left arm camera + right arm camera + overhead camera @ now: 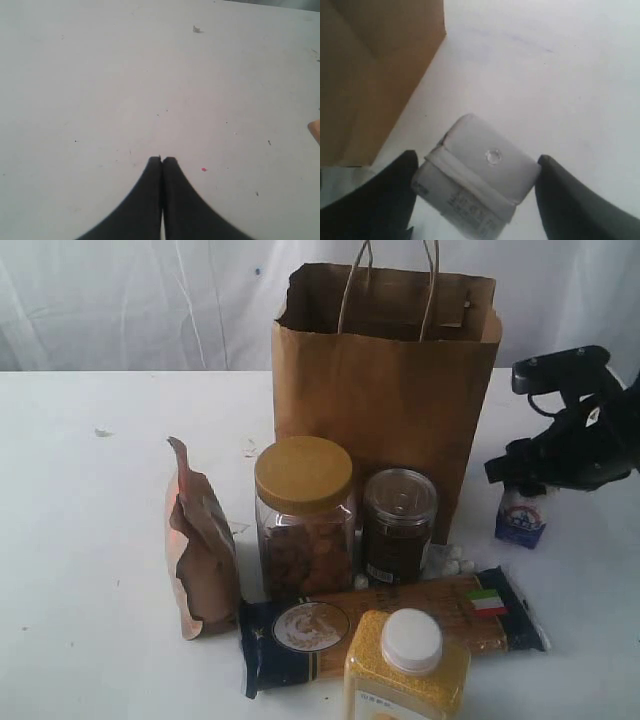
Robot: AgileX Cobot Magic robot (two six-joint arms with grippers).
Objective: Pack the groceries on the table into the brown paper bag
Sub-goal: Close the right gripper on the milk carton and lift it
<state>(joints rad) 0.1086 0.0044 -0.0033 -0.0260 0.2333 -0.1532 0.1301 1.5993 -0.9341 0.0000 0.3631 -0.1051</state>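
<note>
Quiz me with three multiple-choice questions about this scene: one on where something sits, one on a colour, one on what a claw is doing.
1. Where is the small white-blue carton?
A. On the table, right of the brown paper bag, between the right gripper's fingers
B. Inside the bag
C. On the floor

2. What colour is the larger jar's lid?
A. Red
B. Gold
C. Green

3. How is the left gripper?
A. Wide open
B. Gripping something
C. Shut, empty

Answers:
1 A: the right wrist view shows a finger on either side of it, beside the bag.
2 B: the exterior view shows a gold lid.
3 C: its fingers meet over bare table.
</note>
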